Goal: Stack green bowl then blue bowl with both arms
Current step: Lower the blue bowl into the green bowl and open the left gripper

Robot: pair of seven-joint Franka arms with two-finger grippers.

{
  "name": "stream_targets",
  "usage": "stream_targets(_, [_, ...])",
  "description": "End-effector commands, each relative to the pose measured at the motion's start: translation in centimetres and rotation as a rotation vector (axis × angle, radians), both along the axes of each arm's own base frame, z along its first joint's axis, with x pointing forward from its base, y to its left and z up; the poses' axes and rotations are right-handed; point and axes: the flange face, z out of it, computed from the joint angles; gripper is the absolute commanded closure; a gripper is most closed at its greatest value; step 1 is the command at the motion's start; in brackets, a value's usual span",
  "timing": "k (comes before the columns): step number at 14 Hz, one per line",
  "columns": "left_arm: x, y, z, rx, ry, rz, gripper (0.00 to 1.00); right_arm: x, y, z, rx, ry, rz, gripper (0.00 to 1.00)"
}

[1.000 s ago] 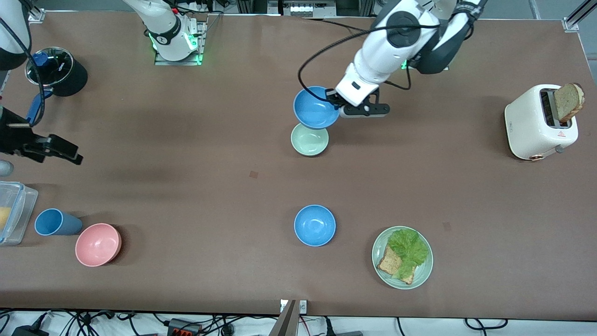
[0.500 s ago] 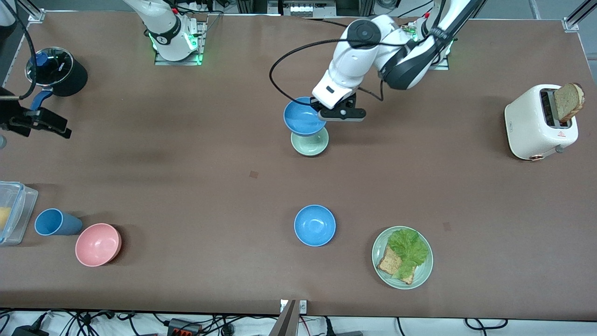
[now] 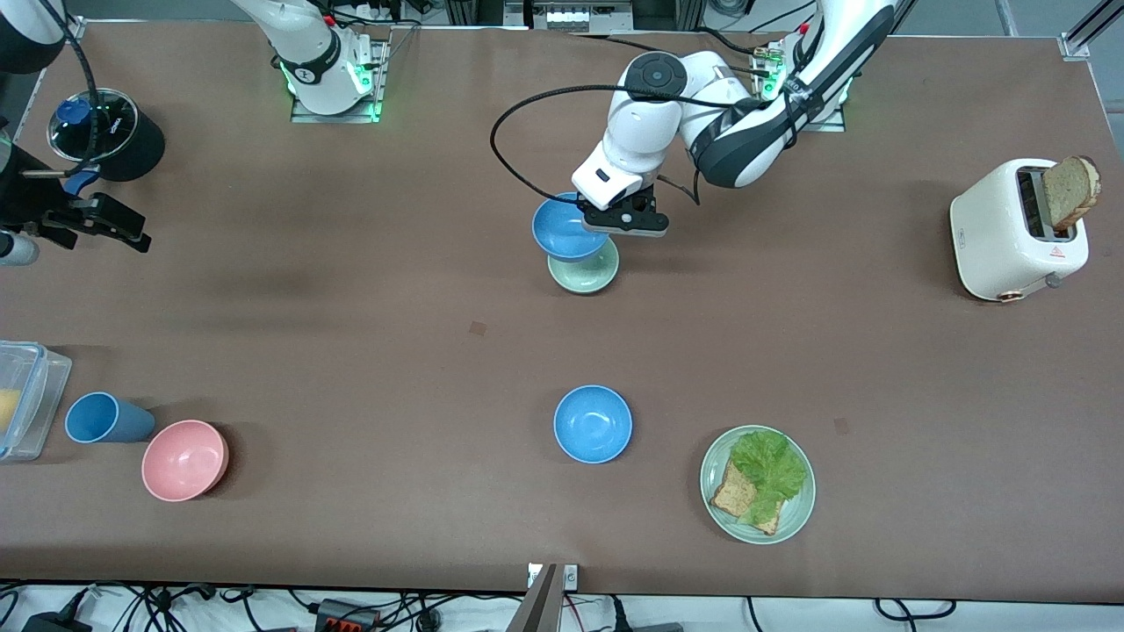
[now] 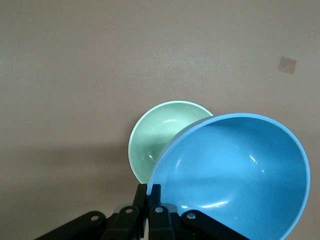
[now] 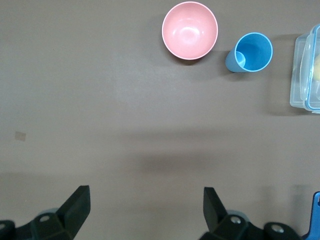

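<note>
Stacking step underway: left gripper (image 3: 606, 221) clamped on rim of the blue bowl (image 3: 564, 230), held tilted just over the green bowl (image 3: 586, 272) mid-table, not yet seated. Next, I'd judge: centre it, level, lower, release. Right gripper (image 3: 97, 224) waits spread wide, empty, over right arm's end of table.

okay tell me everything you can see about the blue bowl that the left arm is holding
The blue bowl is small, round, plain sky blue with a smooth, slightly glossy inside, empty. The left gripper is shut on its rim, holding it tilted in the air over the green bowl, which it partly covers from the front camera. Whether the two bowls touch cannot be told.
</note>
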Motion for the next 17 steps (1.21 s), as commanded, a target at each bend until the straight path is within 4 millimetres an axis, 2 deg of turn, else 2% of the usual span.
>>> stream_targets(1, [0.8, 0.5, 0.1, 0.037, -0.001, 0.095, 1.0, -1.2, -0.1, 0.6, -0.013, -0.015, 0.006, 0.0])
stream_targets(9, [1.4, 1.1, -2.8, 0.052, 0.052, 0.099, 1.0, -0.8, 0.2, 0.7, -0.002, -0.016, 0.007, 0.0])
stream_targets(15, [1.5, 0.9, -4.9, 0.07, 0.038, 0.066, 1.0, -0.8, 0.3, 0.7, -0.004, -0.012, 0.015, 0.0])
stream_targets(17, [1.1, 0.1, -5.6, 0.08, 0.02, 0.066, 1.0, -1.0, 0.3, 1.1, -0.004, -0.002, 0.02, 0.0])
